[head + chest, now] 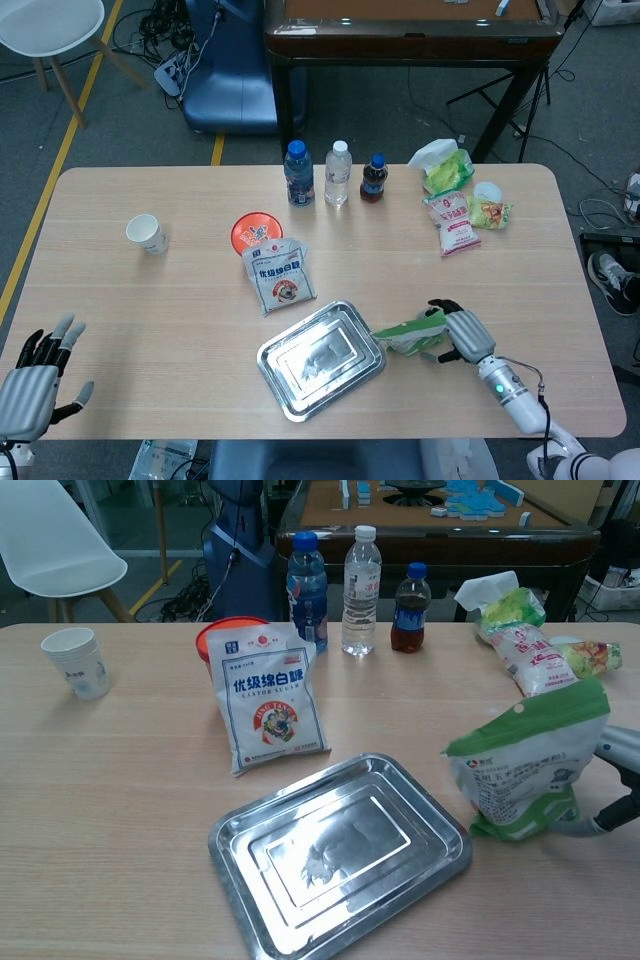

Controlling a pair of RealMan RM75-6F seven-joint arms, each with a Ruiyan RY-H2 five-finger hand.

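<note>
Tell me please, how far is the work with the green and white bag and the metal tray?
Done: the right hand is at the green and white bag, its fingers around the bag's right side. In hand: the grasp; the bag stands tilted on the wooden table, beside the empty rectangular metal tray. Left: the bag is not lifted and nothing lies in the tray. The left hand rests open, far away.

A shiny metal tray point(321, 358) and a glossy plastic green bag point(527, 769) lie on the matt wooden table point(150, 310).
</note>
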